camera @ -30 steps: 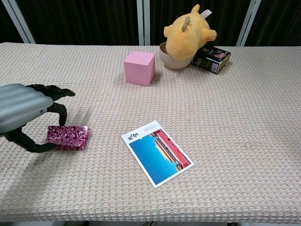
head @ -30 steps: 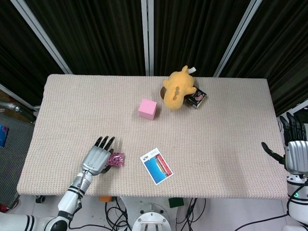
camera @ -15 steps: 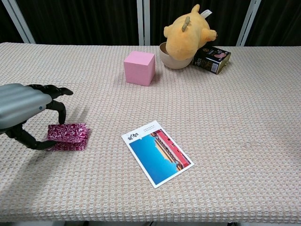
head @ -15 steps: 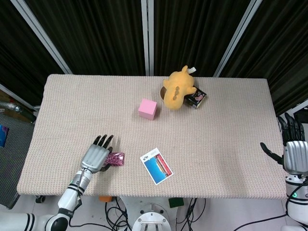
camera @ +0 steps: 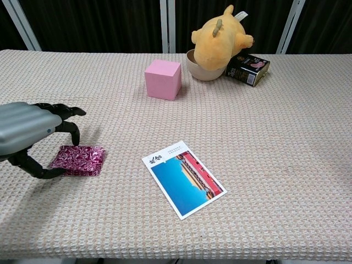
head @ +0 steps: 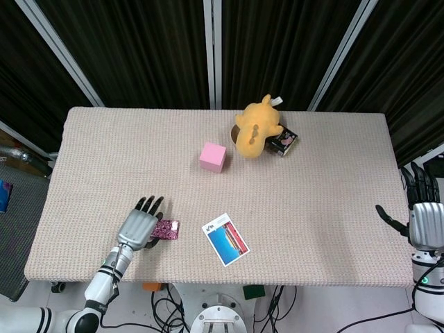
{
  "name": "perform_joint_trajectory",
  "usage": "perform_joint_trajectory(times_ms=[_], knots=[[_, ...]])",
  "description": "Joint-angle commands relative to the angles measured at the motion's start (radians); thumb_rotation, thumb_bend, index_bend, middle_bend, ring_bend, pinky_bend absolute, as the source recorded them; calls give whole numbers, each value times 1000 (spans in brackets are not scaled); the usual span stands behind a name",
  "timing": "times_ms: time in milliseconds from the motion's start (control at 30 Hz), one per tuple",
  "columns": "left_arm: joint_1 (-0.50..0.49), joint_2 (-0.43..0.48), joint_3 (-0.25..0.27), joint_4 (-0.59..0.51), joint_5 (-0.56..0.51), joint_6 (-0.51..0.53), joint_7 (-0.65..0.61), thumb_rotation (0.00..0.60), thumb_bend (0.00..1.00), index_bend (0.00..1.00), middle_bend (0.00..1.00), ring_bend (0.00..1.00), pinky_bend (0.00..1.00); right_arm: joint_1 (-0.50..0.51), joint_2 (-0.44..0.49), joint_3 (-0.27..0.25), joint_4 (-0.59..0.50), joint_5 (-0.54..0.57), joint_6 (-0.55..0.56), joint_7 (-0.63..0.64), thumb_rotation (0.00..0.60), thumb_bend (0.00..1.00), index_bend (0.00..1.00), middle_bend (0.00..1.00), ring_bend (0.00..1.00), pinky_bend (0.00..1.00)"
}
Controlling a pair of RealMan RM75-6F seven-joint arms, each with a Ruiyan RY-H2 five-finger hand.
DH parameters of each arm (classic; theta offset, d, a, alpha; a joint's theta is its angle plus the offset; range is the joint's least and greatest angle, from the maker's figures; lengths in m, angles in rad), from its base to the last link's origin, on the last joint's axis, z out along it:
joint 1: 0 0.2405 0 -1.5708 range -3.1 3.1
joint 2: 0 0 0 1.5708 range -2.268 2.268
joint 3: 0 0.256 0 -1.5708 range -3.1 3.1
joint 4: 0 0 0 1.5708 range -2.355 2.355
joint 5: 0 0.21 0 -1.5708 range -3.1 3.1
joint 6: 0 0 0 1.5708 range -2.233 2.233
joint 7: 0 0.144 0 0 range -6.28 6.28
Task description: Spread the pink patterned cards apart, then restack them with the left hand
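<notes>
My left hand (camera: 25, 132) sits near the front left corner of the table (head: 326, 208), its fingers (camera: 70, 127) curled down over the pink patterned cards (camera: 78, 160), and my thumb touches the stack's near left corner. The cards lie on the table as one stack, just under my fingertips; I cannot count them, and I cannot tell whether I actually grip the stack or only touch it.

To the right of that hand lies one postcard (camera: 183, 179), apart from the stack. Farther from my hand, towards the far edge, stands one pink cube (camera: 163, 78). Beyond it to the right are one yellow plush toy (camera: 221, 33) leaning into one bowl (camera: 199, 70), with one small dark box (camera: 248, 67) just beside them.

My right hand (head: 423, 215) hangs off the right edge of the table, fingers spread, holding nothing.
</notes>
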State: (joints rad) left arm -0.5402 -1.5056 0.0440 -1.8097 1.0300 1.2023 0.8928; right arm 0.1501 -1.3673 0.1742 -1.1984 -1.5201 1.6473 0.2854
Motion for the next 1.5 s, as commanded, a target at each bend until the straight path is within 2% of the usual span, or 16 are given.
perform_joint_trajectory(times_ms=[33,333,867,1167,1500], knots=[[0,-3,2,1,-6,1,7,488,244,301,0,0,96,1,-1,1,0,3,-4,-2,600,456,0,0,0,0],[2,3,8,-19,-9,9,11,485,244,289,0,0,96,3,2,1,-6,0,-5,-8,600,456,0,0,0,0],[1,20,22,-46,-21,0,11,464,243,171,0,0,96,1,4,-1,-15,-2,-1,-18,600,456,0,0,0,0],[-12,5,17,-26,-35,-14,15,465,243,167,0,0,97,-1,-2,-3,-4,2,-5,-13,600,456,0,0,0,0],[-22,-8,14,-13,-47,-24,13,468,243,230,0,0,96,-1,1,0,-1,6,-8,-9,600,456,0,0,0,0]])
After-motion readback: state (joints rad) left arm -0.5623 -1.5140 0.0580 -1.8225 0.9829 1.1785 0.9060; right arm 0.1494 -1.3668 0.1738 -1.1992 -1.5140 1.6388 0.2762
